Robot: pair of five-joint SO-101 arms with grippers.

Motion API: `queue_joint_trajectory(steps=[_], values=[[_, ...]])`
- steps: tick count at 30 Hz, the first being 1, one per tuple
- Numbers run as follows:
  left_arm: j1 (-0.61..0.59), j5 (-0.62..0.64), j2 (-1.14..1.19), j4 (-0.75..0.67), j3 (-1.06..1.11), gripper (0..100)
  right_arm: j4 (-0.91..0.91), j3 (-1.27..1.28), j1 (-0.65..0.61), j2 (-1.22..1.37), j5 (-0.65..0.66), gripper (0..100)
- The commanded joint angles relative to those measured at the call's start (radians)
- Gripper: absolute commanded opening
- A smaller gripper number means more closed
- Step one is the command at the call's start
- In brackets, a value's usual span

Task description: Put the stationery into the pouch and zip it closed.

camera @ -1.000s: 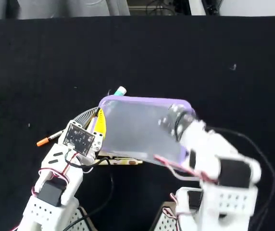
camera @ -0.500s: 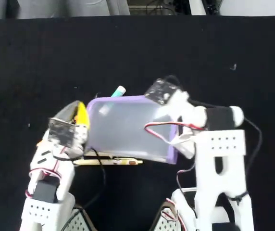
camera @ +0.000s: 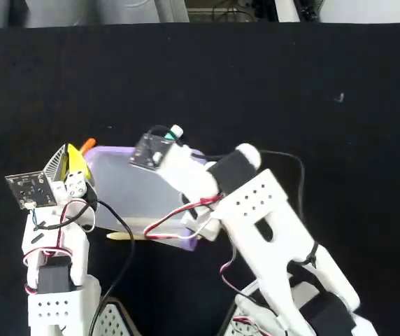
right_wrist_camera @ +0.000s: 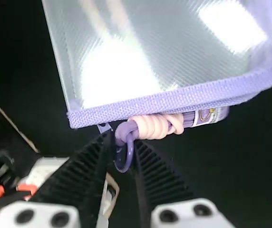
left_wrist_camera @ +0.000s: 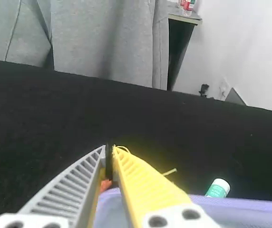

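Zipping step: the pouch point(camera: 126, 192) lies centre-left in the high view; the right gripper point(right_wrist_camera: 120, 140) clenches its zip pull point(right_wrist_camera: 124, 154); the left gripper point(left_wrist_camera: 110, 151) is shut and empty beside the pouch's left corner; next, probably, a steady draw along the zip.

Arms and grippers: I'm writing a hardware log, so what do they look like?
Both are white shells with black servos, red, white and black cables and a dark wrist circuit board. The left arm ends in the left gripper, one ribbed finger grey, one yellow. The right arm has the right gripper, fingers black and ribbed.
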Motion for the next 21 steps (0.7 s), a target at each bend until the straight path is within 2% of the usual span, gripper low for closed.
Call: queue_joint_trajectory(steps=[1, 5, 7, 11, 16, 21], values=[[-0.008, 0.015, 0.008, 0.0, -0.088, 3, 0.034, -0.148, -0.064, 0.004, -0.095, 1.1], [0.004, 0.015, 0.008, 0.146, -0.182, 4, 0.034, -0.225, -0.064, 0.004, -0.153, 1.1], [0.031, 0.014, 0.008, 0.233, -0.231, 7, 0.034, -0.265, -0.064, 0.004, -0.195, 1.1], [0.114, 0.009, 0.008, 0.462, -0.34, 16, 0.034, -0.331, -0.06, 0.005, -0.236, 1.1], [0.219, 0.003, 0.006, 0.718, -0.495, 16, 0.032, -0.395, 0.014, 0.005, -0.238, 1.1], [0.369, -0.193, 0.0, 0.776, -0.496, 16, 0.032, -0.46, 0.051, 0.005, -0.239, 1.1]])
